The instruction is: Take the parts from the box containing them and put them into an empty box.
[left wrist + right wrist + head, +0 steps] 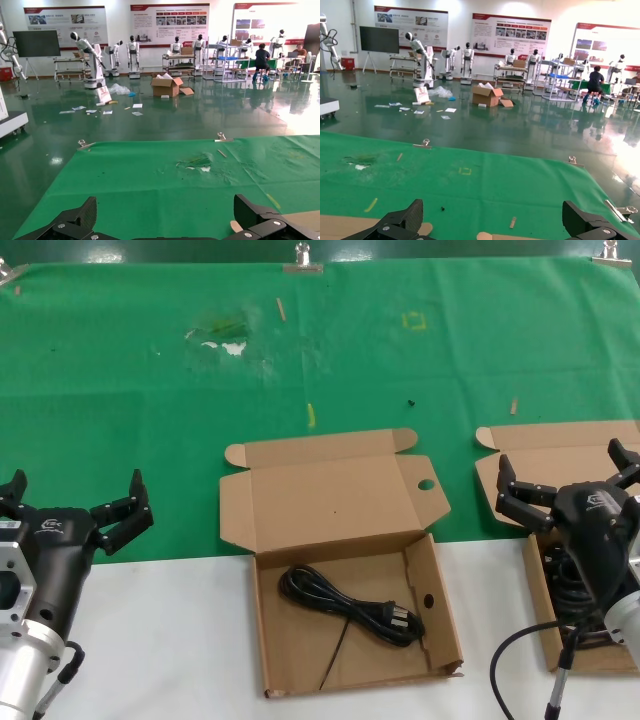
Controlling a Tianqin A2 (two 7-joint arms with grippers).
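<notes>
Cord (352, 604), 1 black looped bundle with its plug end toward the box's right wall, lies flat on the floor of the middle box (300, 665), running diagonally from back-left to front-right. This box has a round hole in its lid wing and another in its right side wall; lid folded back flat onto the green cloth (150, 420). Box body sits on the white table (150, 640) strip near the front edge, its back wall about on the line where green meets white. Bare cardboard floor shows left of and in front of the cord.

Second box (545, 625) sits at the right edge of the table, partly cut off by the frame, lid open back; dark cord tangle (562, 575) shows inside, mostly hidden by the arm. Clear strip of white table between the 2 boxes.

Right gripper (568, 478) hovers over the second box, jaws spread wide, holding nothing; the right wrist view shows both fingertips (400, 222) far apart over cardboard edge and green cloth.

Left gripper (75, 502) is near the table's left edge, well apart from the middle box, jaws wide, nothing held. Open white table lies between it and the middle box.

Green cloth behind the boxes carries only scattered tape scraps (310, 415) and a worn patch (222, 335); clips (303, 258) hold its far edge.
</notes>
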